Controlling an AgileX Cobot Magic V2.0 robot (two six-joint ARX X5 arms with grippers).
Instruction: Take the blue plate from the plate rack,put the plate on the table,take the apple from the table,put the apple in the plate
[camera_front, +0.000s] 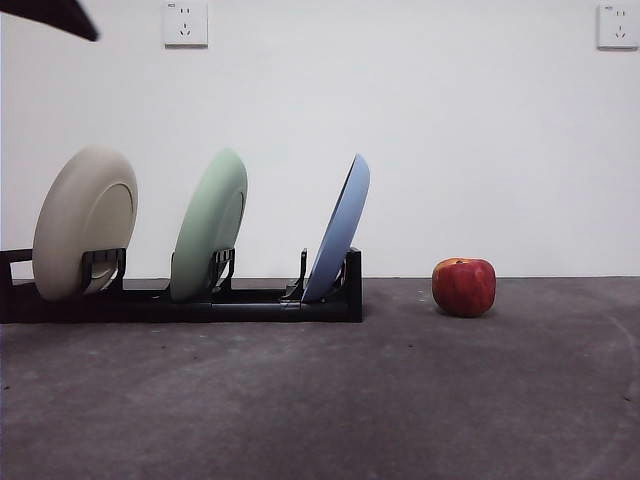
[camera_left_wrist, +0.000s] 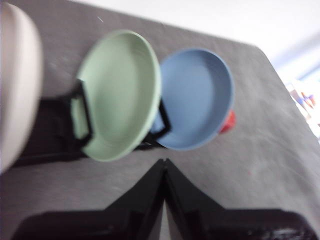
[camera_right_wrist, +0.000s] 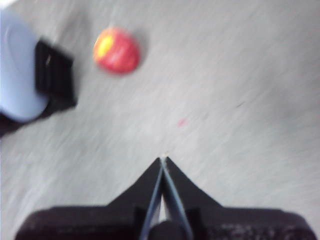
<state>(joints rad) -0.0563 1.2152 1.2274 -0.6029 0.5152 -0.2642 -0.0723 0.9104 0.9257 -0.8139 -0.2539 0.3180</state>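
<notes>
The blue plate (camera_front: 340, 232) (camera_left_wrist: 195, 97) stands on edge in the right end slot of the black plate rack (camera_front: 250, 303) (camera_left_wrist: 55, 125). On the grey table (camera_front: 400, 400), to the right of the rack, rests the red apple (camera_front: 464, 287) (camera_right_wrist: 116, 50); only a red sliver of the apple (camera_left_wrist: 228, 122) shows past the blue plate in the left wrist view. My left gripper (camera_left_wrist: 164, 161) hovers shut above the table in front of the rack, holding nothing. Also shut and empty, my right gripper (camera_right_wrist: 163, 159) hangs high over bare table, well clear of the apple.
A pale green plate (camera_front: 210, 225) (camera_left_wrist: 120, 92) stands in the rack's middle slot and a cream plate (camera_front: 85, 220) (camera_left_wrist: 15, 85) at its left end. One arm's black tip (camera_front: 55, 15) shows in the front view's top left corner. A white wall backs the table.
</notes>
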